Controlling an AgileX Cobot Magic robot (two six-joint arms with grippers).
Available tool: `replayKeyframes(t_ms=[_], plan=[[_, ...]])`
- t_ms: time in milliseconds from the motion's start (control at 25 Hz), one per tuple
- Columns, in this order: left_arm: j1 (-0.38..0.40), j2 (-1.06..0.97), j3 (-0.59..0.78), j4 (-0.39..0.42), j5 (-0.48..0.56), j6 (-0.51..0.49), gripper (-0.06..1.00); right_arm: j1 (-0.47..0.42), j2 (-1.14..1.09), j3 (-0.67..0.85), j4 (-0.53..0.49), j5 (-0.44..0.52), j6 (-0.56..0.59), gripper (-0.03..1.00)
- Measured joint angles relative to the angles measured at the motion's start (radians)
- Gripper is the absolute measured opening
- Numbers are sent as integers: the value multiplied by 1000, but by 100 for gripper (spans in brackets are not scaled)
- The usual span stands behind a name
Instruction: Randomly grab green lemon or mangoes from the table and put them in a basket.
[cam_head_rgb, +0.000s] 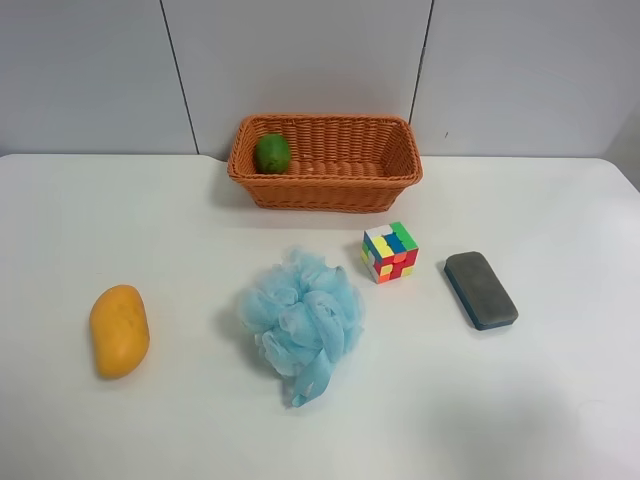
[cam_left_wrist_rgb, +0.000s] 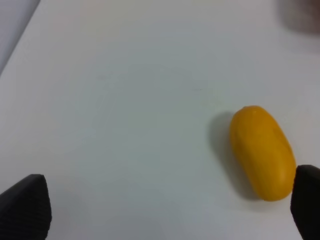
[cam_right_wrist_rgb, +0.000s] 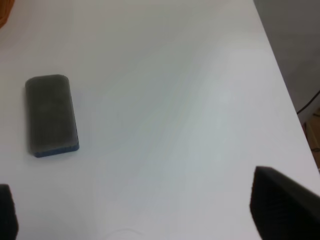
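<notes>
The green lemon lies inside the orange-brown wicker basket, at its left end, at the back of the white table. The yellow-orange mango lies on the table at the exterior high view's left; it also shows in the left wrist view. My left gripper is open and empty above the table, the mango close to one fingertip. My right gripper is open and empty over bare table. Neither arm shows in the exterior high view.
A light blue bath pouf sits mid-table. A multicoloured puzzle cube stands to its right. A dark grey eraser with a blue base lies further right, also in the right wrist view. The table's edge is near.
</notes>
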Motion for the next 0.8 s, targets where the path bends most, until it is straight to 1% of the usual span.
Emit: replayKeyframes(t_ms=[800], plan=[[-4, 0, 3, -7, -10, 1, 95, 0, 0, 0, 0, 0, 0, 92]])
